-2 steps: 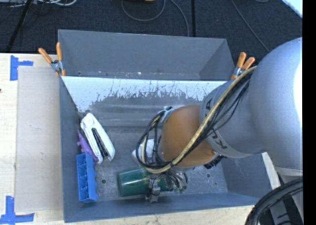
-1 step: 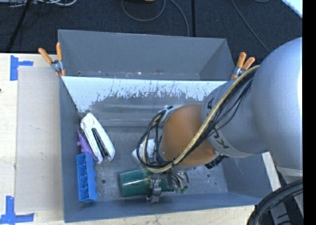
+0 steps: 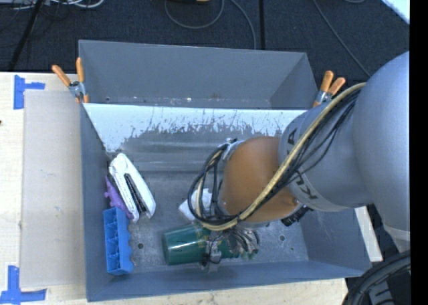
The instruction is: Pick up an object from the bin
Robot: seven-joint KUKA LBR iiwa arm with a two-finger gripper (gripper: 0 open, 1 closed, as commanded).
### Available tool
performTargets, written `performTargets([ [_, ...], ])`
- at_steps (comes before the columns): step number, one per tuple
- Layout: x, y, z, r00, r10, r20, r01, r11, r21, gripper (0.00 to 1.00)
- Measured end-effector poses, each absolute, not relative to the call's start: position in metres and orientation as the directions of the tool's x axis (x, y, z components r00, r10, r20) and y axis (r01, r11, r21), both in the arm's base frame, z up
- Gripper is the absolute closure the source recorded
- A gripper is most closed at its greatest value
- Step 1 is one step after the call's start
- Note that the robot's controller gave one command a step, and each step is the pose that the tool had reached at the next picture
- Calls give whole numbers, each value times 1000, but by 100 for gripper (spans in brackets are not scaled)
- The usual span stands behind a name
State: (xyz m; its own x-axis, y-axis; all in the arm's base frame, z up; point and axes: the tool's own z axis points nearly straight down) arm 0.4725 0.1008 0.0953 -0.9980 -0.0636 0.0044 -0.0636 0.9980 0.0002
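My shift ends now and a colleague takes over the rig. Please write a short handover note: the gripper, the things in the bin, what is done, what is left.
Gripper: low in the bin, near the front wall, right next to the right end of a dark green cup that lies on its side. Open or shut cannot be told.
Other things: a white case, a purple piece and a blue block, all by the left wall.
Done: the arm is down at the cup.
Left: no grasp is visible yet, so probably grip the cup and lift it out.
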Motion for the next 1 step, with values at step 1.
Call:
performTargets([
  [1, 475, 101, 104, -998, -63, -3, -63, 998, 2, 100],
])
